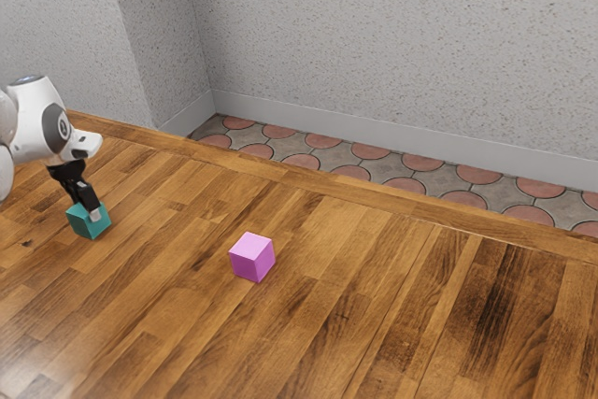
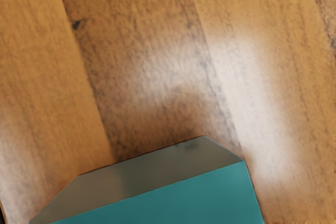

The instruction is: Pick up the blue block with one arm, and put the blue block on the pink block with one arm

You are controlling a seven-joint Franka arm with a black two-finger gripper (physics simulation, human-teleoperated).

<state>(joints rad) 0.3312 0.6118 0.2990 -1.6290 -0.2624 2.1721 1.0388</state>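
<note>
Down at blue block (image 1: 84, 224) on counter (image 1: 374, 306), toward exterior view's left; cannot tell if pinched by jaws. Seemingly not lifted yet. Left to do: lift, carry to pink block (image 1: 252, 256), well apart, stack.

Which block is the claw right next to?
The blue-green block at the exterior view's left: the claw is down right at it. The pink block sits by itself, farther toward the exterior view's right.
</note>
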